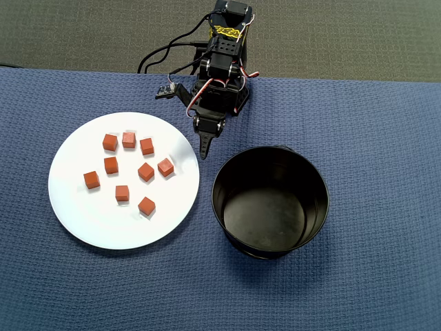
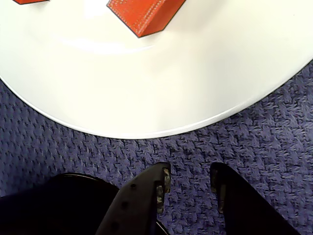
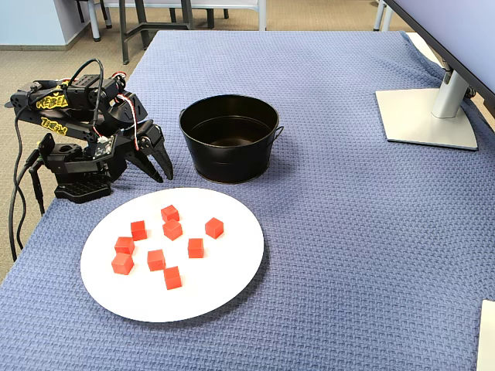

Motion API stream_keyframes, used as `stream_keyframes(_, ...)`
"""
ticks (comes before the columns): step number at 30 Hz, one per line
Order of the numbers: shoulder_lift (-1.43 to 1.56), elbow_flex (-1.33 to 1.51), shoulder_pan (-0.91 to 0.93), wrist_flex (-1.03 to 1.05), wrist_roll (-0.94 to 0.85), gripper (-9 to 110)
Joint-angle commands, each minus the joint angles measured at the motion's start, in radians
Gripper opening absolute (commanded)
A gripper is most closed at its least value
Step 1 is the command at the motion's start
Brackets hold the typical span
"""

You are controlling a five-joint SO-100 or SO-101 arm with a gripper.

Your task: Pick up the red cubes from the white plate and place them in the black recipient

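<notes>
Progress nil: all nine red cubes point(image 1: 128, 171) lie on white plate point(image 1: 83, 219); black recipient point(image 1: 269, 202), right of it overhead, empty. Jaws point(image 2: 190, 188) narrowly parted, holding nothing, just beside plate rim.

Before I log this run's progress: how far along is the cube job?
Nothing looks done: the black recipient is empty. Nothing is in hand either; the gripper is open, over the blue cloth beside the plate's rim. All nine red cubes on the white plate are left to move.
</notes>
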Motion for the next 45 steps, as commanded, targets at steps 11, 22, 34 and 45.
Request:
stream_keyframes(11, -0.002, -0.087, -0.028, -0.038, 0.006, 0)
stream_keyframes(22, -0.023, -0.112, 0.026, -0.183, -0.021, 0)
stream_keyframes(34, -0.075, -0.341, 0.06, 0.221, -0.278, 11)
stream_keyframes(45, -0.603, -0.517, 0.212, 0.098, -0.805, 22)
